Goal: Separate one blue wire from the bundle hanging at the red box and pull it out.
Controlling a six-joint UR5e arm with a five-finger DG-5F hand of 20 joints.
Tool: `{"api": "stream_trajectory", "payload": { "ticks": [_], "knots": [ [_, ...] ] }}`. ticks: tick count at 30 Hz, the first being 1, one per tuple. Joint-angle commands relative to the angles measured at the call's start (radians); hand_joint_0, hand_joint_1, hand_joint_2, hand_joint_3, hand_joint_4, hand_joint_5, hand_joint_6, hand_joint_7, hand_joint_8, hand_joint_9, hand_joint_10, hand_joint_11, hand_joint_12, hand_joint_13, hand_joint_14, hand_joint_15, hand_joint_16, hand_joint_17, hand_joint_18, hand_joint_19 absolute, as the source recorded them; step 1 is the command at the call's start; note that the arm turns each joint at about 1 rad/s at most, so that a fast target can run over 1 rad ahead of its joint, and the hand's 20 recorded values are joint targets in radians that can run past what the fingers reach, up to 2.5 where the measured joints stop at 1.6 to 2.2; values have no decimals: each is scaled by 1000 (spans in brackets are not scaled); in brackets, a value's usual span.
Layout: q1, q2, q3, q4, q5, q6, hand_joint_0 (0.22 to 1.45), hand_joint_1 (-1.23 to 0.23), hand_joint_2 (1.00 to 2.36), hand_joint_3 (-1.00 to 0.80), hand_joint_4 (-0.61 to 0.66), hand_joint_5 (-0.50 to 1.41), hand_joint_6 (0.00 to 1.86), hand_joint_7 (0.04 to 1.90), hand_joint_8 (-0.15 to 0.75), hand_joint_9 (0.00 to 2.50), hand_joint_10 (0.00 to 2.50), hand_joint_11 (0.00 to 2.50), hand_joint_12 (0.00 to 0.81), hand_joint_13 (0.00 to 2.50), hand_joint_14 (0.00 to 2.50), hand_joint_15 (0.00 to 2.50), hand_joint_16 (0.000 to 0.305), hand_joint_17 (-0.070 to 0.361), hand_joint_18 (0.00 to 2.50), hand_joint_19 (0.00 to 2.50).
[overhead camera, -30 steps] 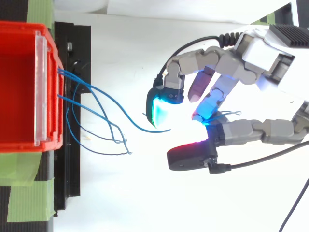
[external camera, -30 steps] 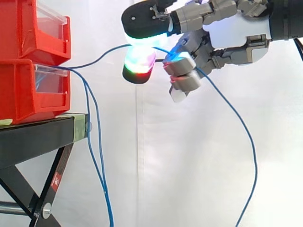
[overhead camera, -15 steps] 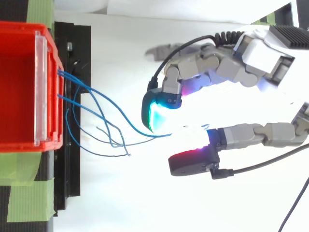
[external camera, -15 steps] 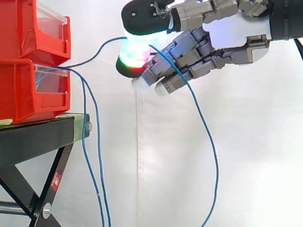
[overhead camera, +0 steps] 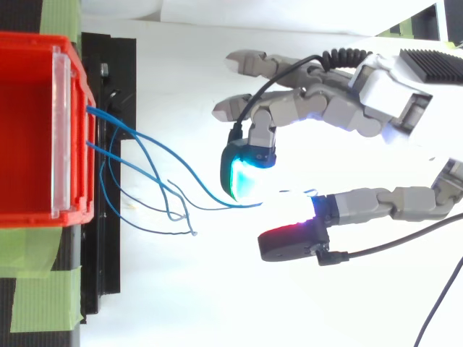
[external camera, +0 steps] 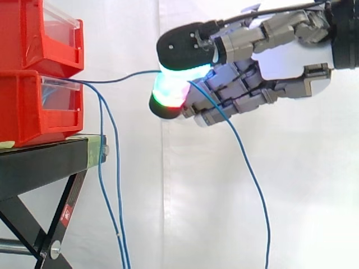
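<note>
While it pinches a blue wire (external camera: pixel 129 74), robot hand (external camera: pixel 280 59) lies level.

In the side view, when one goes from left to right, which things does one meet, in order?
red bins → hanging blue wires → hand, its fingers pinching one blue wire that comes from the bins.
</note>
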Motion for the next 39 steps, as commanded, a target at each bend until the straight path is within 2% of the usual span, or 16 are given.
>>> {"api": "stream_trajectory", "payload": {
  "ticks": [1,8,11,12,17,19,39],
  "knots": [
    [10,0,-32,12,16,38,604,-802,1027,-142,-115,-113,732,1172,226,337,4,151,327,0,2,116,49,110,0,107],
    [30,0,-82,17,25,109,604,-798,1027,-146,-116,-114,733,1162,227,333,4,145,331,0,3,117,49,111,0,119],
    [41,0,-115,29,37,161,604,-797,1027,-147,-119,-114,732,1174,229,336,4,149,334,0,3,115,50,112,0,121],
    [53,0,-138,49,51,213,604,-796,1027,-147,-120,-115,733,1164,230,340,4,151,334,0,2,115,50,111,0,125],
    [64,0,-138,55,57,311,605,-792,1027,-149,-120,-115,732,1169,240,364,5,178,338,0,3,124,50,113,0,126],
    [64,0,-138,55,56,328,603,-790,1027,-148,-119,-115,732,1169,243,370,4,184,339,0,4,125,51,114,0,135],
    [65,2,-138,52,51,319,604,-787,1027,-148,-126,-117,735,1160,250,392,5,197,344,0,4,134,51,114,0,152]
  ]
}}
